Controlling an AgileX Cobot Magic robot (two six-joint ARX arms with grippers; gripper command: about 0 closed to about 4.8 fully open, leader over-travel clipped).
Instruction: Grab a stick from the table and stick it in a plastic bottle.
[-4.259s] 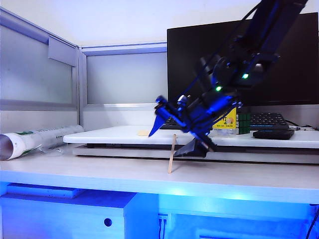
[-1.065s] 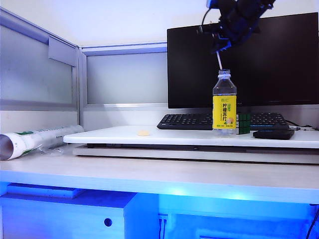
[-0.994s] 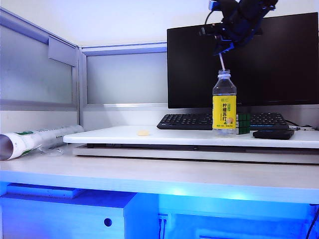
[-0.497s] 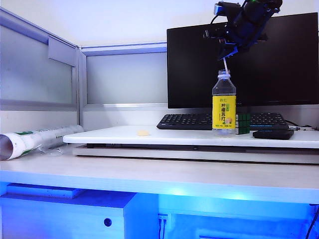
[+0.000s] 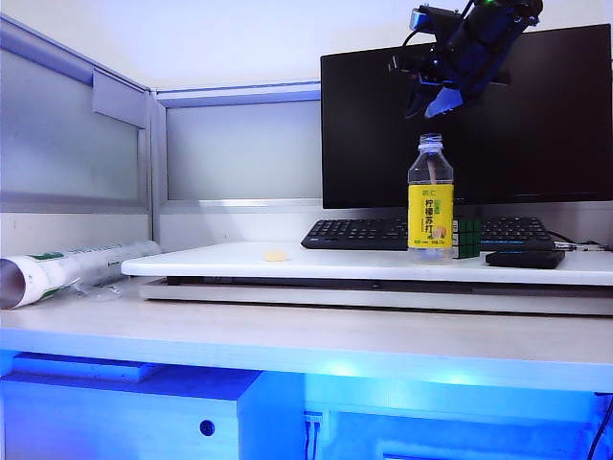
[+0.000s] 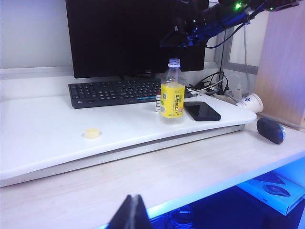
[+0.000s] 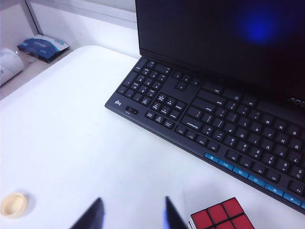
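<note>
Since half a second ago the stick [image 5: 436, 174] has left the right tool [image 5: 433, 99] and now sits inside the plastic bottle [image 5: 431, 199], its upper part leaning against the inner wall below the neck. That tool hangs directly above the bottle mouth, at 12 o'clock from it, with its two fingers parted and nothing between them; the right wrist view confirms the gap. The left tool [image 6: 132, 215] is held well above the front of the desk [image 6: 157, 179], well away from the work, fingers pressed together and empty.

Risks noted:
- The bottle is light, uncapped and stands unsupported on the raised board; a sideways brush from the retreating right tool could tip it and spill the stick.
- A cube puzzle [image 5: 467, 237] at 3 o'clock of the bottle, a phone [image 6: 202, 110] and a keyboard [image 6: 114, 92] crowd the base; a low withdrawal path could strike them.
- The loose cap [image 6: 92, 133] lies well off at 9 o'clock and poses no hazard.

Judgement: insertion appears complete; a straight upward exit is safest.
</note>
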